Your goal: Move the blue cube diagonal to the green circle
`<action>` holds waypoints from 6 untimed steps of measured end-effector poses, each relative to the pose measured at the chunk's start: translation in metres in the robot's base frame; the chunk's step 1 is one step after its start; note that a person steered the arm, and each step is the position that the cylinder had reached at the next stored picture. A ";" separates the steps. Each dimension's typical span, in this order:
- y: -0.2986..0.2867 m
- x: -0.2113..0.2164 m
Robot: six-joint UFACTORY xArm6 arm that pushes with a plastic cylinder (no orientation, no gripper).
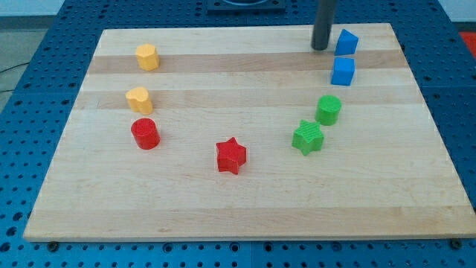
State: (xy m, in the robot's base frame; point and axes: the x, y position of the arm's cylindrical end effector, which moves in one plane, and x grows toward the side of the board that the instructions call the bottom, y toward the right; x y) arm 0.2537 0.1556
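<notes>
Nearest the camera on the wooden board (245, 216), a red star (230, 155) sits alone, with a red cylinder (145, 133) off to the view's left and two yellow blocks, one (139, 99) below the other (147, 56), beyond it. At the view's top right, my tip (320, 48) stands just to the left of a blue angular block (346, 42), close to touching it. The blue cube (343, 71), the piece to be moved, lies just below that block and apart from the tip. Below the cube come the green circle (328, 109) and, lower left, a green star (308, 137).

No jaws exist on this rig; the arm ends in a plain dark rod, so nothing is spread or pinched.

Trouble looks likeliest from crowding: the two blue pieces sit so near each other that a push could catch the wrong one, or drive both together. A shove straight down the view could also ram the cube into the green circle and knock the reference piece out of place.

No brand, label or writing can be read anywhere.
</notes>
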 end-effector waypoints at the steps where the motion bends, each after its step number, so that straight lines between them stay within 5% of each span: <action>1: 0.000 0.038; 3: 0.010 0.028; 5: 0.071 0.106; 6: 0.042 0.094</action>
